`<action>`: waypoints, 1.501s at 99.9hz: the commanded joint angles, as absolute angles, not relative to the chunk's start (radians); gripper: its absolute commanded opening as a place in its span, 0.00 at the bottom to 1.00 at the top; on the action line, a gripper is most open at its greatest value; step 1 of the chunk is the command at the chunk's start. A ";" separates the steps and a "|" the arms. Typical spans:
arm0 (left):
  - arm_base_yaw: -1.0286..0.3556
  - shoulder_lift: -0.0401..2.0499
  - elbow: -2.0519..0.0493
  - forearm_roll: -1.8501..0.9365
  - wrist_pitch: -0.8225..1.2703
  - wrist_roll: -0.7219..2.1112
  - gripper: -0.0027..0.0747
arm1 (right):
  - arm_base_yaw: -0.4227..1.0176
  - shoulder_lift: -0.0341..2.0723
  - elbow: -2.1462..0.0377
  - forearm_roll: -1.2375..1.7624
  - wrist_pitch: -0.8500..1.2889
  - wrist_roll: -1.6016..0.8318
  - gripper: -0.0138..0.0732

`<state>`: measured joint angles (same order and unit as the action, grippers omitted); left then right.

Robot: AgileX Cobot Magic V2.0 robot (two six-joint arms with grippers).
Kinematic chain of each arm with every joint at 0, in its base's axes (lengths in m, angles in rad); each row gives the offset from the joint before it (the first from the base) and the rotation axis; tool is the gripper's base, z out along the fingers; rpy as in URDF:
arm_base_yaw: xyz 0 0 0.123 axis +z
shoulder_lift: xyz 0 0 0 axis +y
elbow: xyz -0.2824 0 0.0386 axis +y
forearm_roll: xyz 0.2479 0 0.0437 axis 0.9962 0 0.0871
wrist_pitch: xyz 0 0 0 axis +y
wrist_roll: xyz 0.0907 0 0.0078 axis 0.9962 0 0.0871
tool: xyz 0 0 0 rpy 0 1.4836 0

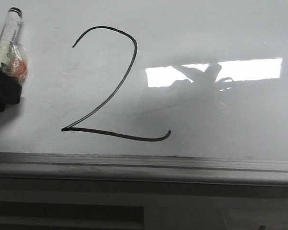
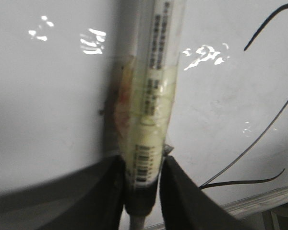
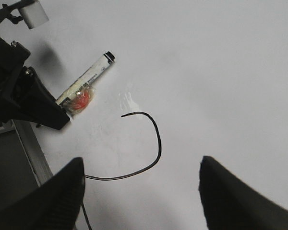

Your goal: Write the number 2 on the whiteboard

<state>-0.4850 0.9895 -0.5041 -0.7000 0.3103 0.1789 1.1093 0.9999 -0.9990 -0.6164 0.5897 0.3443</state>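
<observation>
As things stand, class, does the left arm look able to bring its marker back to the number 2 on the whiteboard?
Probably yes. The left gripper holds the marker just left of the number 2, and bare whiteboard lies between them.

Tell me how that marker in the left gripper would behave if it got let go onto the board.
The marker is a slim round tube, so it would probably roll. The whiteboard looks glossy, so it may also slide. It seems light and stiff; the tape wrapped round its middle might slow rolling slightly. The left gripper clamps its base.
</observation>
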 commanded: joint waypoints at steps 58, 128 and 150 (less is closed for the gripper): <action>-0.481 0.820 -0.537 -0.654 0.338 0.174 0.13 | 1.103 0.906 -1.032 -0.648 0.713 0.384 0.28; -0.481 0.157 -0.367 -0.348 0.237 0.174 0.01 | 1.103 0.090 -0.529 -0.725 0.636 0.440 0.08; -0.481 0.127 -0.344 -0.353 0.223 0.174 0.01 | 1.103 0.000 -0.480 -0.712 0.637 0.440 0.08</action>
